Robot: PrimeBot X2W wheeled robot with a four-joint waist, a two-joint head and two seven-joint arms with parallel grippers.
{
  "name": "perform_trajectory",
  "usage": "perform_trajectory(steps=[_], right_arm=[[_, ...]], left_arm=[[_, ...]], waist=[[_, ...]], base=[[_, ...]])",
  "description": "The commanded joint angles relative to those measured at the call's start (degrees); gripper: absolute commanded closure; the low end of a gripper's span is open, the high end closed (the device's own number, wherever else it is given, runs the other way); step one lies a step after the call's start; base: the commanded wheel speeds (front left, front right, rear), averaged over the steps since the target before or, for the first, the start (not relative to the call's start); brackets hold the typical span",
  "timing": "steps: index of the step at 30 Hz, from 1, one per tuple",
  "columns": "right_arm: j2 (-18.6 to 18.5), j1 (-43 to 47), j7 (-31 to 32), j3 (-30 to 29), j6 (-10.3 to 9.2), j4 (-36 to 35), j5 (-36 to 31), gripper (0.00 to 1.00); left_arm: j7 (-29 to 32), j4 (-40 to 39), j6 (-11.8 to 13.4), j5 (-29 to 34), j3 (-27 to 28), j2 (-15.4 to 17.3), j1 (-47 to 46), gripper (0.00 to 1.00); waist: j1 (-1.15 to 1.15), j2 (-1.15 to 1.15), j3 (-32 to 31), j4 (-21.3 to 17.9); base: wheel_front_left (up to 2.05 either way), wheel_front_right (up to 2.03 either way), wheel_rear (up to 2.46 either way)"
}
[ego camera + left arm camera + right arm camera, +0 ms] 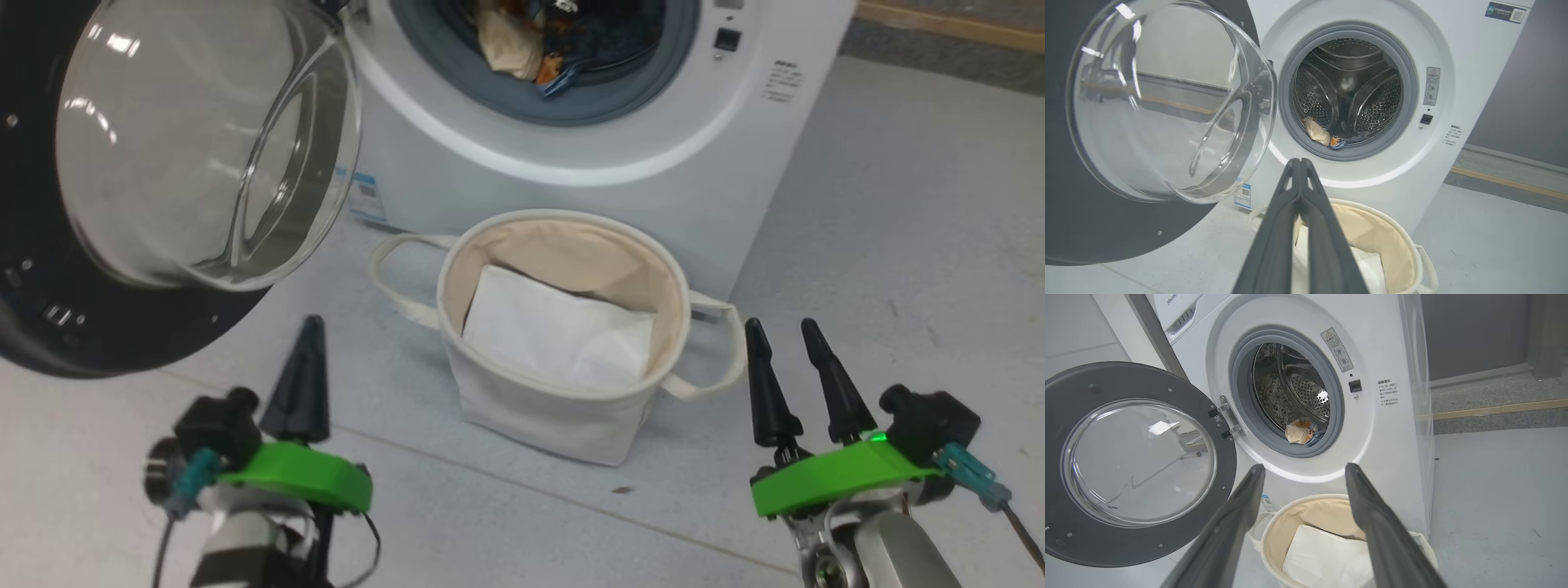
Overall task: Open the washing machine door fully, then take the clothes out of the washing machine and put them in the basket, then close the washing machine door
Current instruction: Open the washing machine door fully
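Note:
The washing machine [457, 175] [1457, 49] [1388, 428] stands white behind the basket, and its door [196, 147] [1163, 102] [1137, 463] is swung wide open to the left. The clothes [531, 45] [1323, 134] [1300, 433] lie at the bottom of the drum mouth, cream, orange and blue. The cream basket [563, 392] [1392, 245] [1306, 508] sits on the floor below the drum with a plain white sheet inside. My left gripper [306, 327] [1300, 161] is shut and empty, left of the basket. My right gripper [784, 331] [1304, 469] is open and empty, right of the basket.
Grey floor [898, 245] lies all round. The open door overhangs the floor near my left arm. A grey wall with a wooden strip [1494, 408] runs to the right of the washer.

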Motion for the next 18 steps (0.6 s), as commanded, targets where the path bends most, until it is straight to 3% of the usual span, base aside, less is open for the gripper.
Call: perform_trajectory(steps=[1, 9, 10, 11, 12, 18], right_arm=[[0.36, -0.13, -0.71, 1.15, 0.07, -2.87, 0.25, 0.00], [0.36, 4.06, -0.71, 0.41, 0.07, -7.61, -1.34, 0.00], [0.36, 4.48, -0.71, 0.02, 0.07, -7.63, -1.48, 0.00], [0.36, 4.84, -0.71, -0.37, 0.07, -7.51, -1.62, 0.00], [0.36, 5.14, -0.71, -0.79, 0.07, -7.33, -1.66, 0.00], [0.36, 6.05, -0.71, -2.87, 0.07, -4.65, -3.06, 0.00]], left_arm=[[0.12, -2.43, -0.28, -0.42, 0.17, 0.79, -0.43, 1.00], [0.31, -1.56, -1.28, -1.02, -6.70, 0.76, 5.00, 1.00], [0.27, -1.35, -1.35, -1.03, -7.24, 0.76, 5.53, 0.96], [0.22, -1.08, -1.23, -1.30, -7.51, 0.76, 6.05, 0.73], [0.09, -0.94, -0.90, -1.48, -7.59, 0.76, 6.49, 0.00], [-0.71, 0.12, 1.63, -1.29, -7.34, 0.76, 7.64, 0.00]], waist=[[0.00, 0.00, -1.31, -1.39], [0.00, 0.00, -3.41, -4.20], [0.00, 0.00, -3.60, -4.52], [0.00, 0.00, -3.79, -4.84], [0.00, 0.00, -3.84, -5.19], [0.00, 0.00, -3.44, -5.99]], base=[[0.00, 0.00, 0.00], [0.00, 0.00, 0.00], [0.00, 0.00, 0.00], [0.00, 0.00, 0.00], [0.00, 0.00, 0.00], [0.00, 0.00, 0.00]])
